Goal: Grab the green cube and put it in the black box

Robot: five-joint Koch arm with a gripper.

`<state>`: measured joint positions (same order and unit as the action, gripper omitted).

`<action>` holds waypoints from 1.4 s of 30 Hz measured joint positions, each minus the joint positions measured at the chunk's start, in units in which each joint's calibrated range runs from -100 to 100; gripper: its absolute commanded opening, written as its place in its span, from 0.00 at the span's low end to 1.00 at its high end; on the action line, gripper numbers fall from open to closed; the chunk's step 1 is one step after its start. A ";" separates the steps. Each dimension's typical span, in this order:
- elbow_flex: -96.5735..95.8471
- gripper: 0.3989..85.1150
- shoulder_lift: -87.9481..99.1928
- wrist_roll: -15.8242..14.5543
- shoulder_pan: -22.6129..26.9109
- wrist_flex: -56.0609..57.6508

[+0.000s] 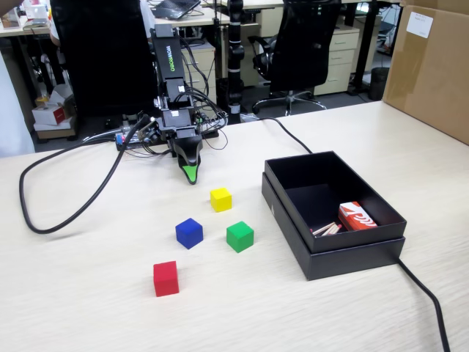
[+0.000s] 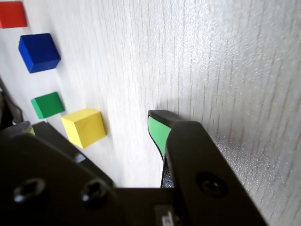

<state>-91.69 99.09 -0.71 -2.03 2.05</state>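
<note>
Task status: not started; the green cube (image 1: 239,236) rests on the tabletop (image 1: 88,308), at 9 o'clock from the black box (image 1: 330,213) and apart from it; grasp, carry and release remain. The gripper (image 1: 190,174) is tip-down near the yellow cube (image 1: 220,199); its jaws hold nothing; their opening cannot be told. Box contents: a red-and-white packet (image 1: 357,216) and thin sticks (image 1: 326,229), at 4 o'clock inside.

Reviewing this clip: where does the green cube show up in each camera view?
Fixed view: green cube sits centre, left of the black box.
Wrist view: green cube lies at the left edge, mid-height.
Shared landmark: the yellow cube, its neighbour in both views.
</note>
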 measured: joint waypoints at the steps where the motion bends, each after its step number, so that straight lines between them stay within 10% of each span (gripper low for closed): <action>1: 1.37 0.56 -0.26 0.10 -0.20 1.63; 26: 71.75 0.56 -45.95 1.71 1.12 45.76; 42: 99.86 0.56 -96.57 4.49 3.52 45.84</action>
<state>8.17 2.52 3.79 1.49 47.89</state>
